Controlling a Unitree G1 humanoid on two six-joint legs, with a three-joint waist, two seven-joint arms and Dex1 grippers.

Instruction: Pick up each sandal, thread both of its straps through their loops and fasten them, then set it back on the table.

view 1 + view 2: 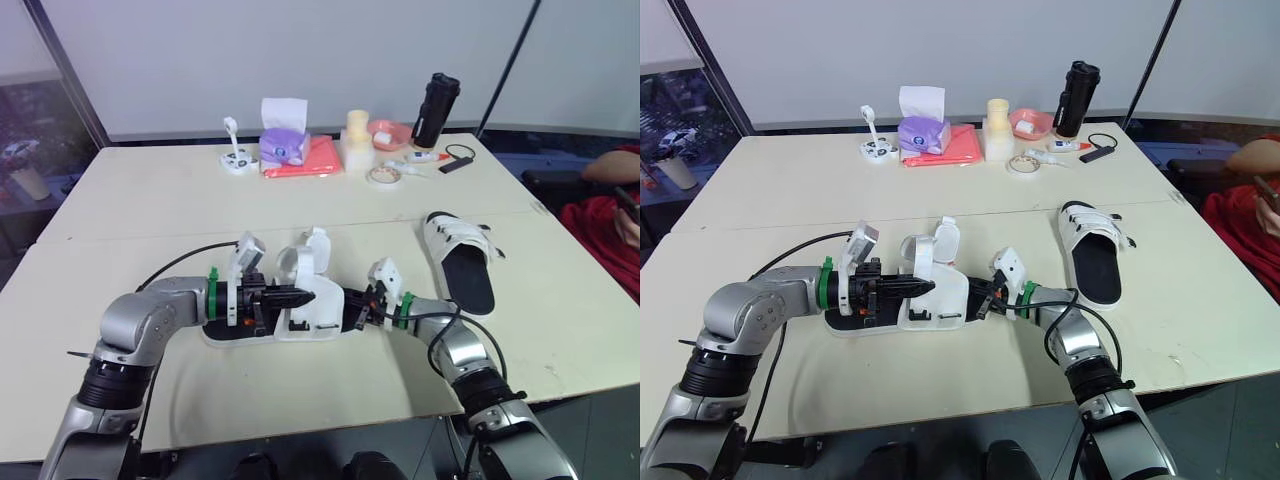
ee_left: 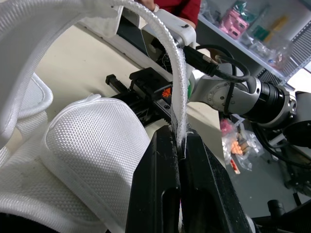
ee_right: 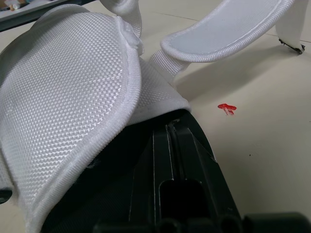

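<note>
**A:** What is being handled nearest the robot?

**B:** A white fabric sandal with a black sole (image 1: 300, 325) is being kept flat on the pale wooden table (image 1: 150, 190), lying crosswise between the two arms. One white webbing strap (image 2: 177, 73) is being pinched by the left gripper (image 2: 179, 141). Its black fingers are clamped tight on the strap's edge, probably so the free end can be steered toward its loop.

**A:** And the other end?

**B:** It is being met by the right gripper (image 1: 358, 310), whose fingers are being held together against the woven upper. Whether any fabric is being caught between them cannot be told. The shoe is judged to be braced there so that it is not dragged along when the strap is pulled.

**A:** Is anything being fastened?

**B:** Not yet. One strap is standing up loose and the other is in the left gripper, so threading is judged to be the step in hand.

**A:** Further out?

**B:** A second white sandal (image 1: 458, 258) is being left well apart to the right. Beyond it, a purple tissue box (image 1: 283, 143) and a tall black bottle (image 1: 434, 110) are being kept near the far edge, clear of the work.
</note>
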